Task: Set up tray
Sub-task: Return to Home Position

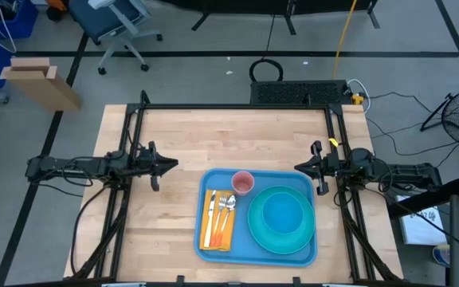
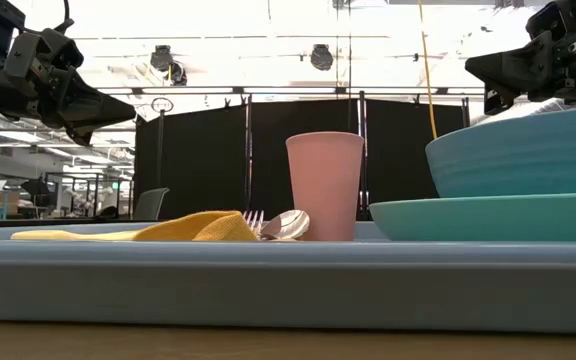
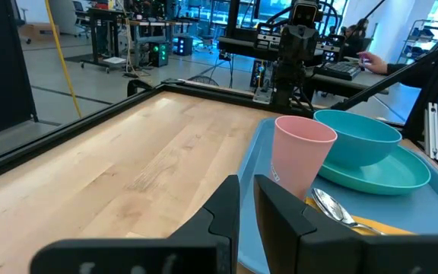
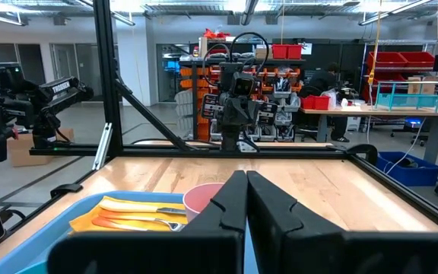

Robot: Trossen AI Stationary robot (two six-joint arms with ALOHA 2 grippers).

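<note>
Left pincer [image 1: 174,165], right pincer [image 1: 297,168], left slightly open, right closed, flank tray [image 1: 213,257].

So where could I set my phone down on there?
The tray is crowded: napkin with cutlery, cup and bowl on plate nearly fill it. Bare wood of the table is widest beyond the tray, between the left claw and right claw, and beside the tray's napkin side. Only a narrow strip borders its plate side.

Left arm [image 1: 78,167] & right arm [image 1: 397,171]: matte black, boxy joints, black cables [image 1: 84,219] looped alongside. Left gripper [image 1: 174,165] & right gripper [image 1: 297,168]: dark wedge-shaped fingers [image 3: 223,217] w/ flat inner faces.
</note>
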